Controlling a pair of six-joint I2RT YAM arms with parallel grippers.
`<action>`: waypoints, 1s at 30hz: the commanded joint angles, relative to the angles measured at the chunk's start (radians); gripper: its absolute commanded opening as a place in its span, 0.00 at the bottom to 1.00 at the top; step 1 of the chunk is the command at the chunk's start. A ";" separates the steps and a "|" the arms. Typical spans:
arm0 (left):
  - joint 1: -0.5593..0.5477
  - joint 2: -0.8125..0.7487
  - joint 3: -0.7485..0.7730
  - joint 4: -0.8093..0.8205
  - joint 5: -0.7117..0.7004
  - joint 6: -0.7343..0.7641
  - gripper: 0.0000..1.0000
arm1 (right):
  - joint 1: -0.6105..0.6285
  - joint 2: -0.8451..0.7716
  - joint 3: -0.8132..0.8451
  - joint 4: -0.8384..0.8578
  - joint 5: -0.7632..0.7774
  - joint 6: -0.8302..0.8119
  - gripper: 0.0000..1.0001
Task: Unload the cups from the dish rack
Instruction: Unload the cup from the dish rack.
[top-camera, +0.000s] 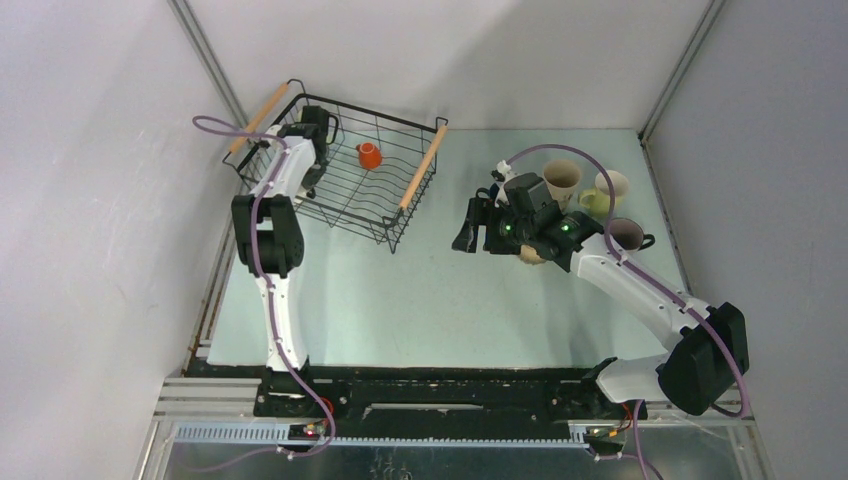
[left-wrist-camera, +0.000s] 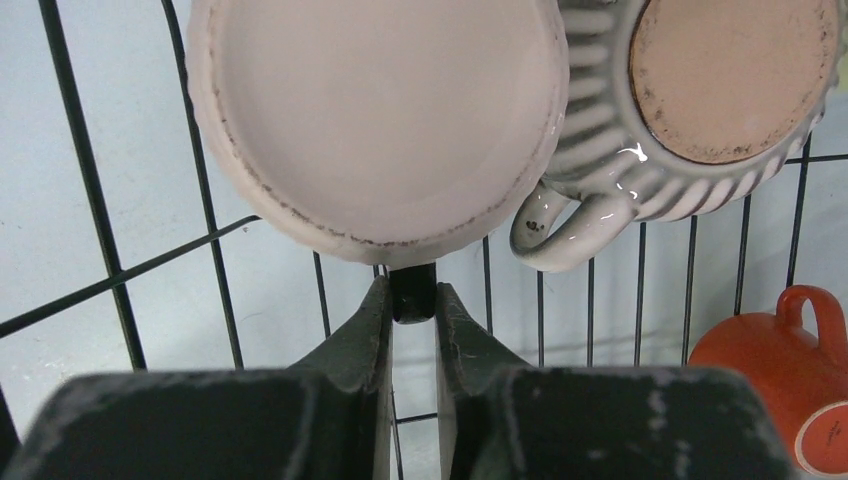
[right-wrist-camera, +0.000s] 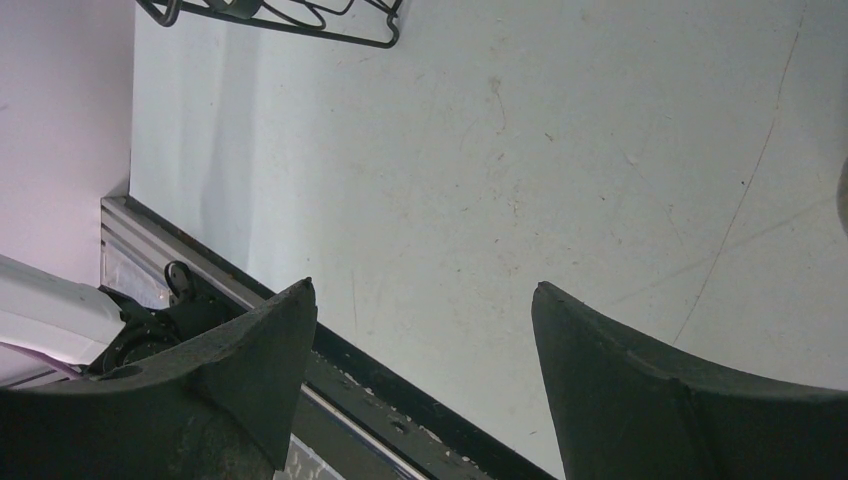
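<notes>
Reaching into the rectangular black wire dish rack with two light wooden bar handles, the left gripper sits at the rack's left side in the overhead view. A small orange ceramic cup lies just to the gripper's right. The right gripper hangs over the pale table, well apart from the rack, with its jaws spread. Beyond it and to its right stand a cream cup, a pale green cup and a mauve cup.

From the left wrist, the fingers are pinched nearly together on a short black stub at their tips; whether it belongs to the rack or to a cup I cannot tell. Just ahead of the tips is a pale pink cup, with a grey striped ribbed cup close on its right, base and handle facing the camera. The orange cup lies lower right.

From the right wrist, both fingers stand wide apart, holding nothing, above bare table, with a corner of the rack far ahead on the left
</notes>
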 joint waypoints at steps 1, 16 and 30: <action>0.006 0.000 0.067 -0.009 -0.028 0.016 0.01 | 0.008 -0.003 0.002 0.031 -0.003 0.003 0.86; -0.045 -0.062 0.046 0.022 -0.033 0.131 0.00 | 0.032 -0.031 0.002 0.023 0.017 0.017 0.86; -0.121 -0.191 -0.158 0.106 -0.017 0.151 0.00 | 0.037 -0.047 -0.001 0.020 0.035 0.020 0.86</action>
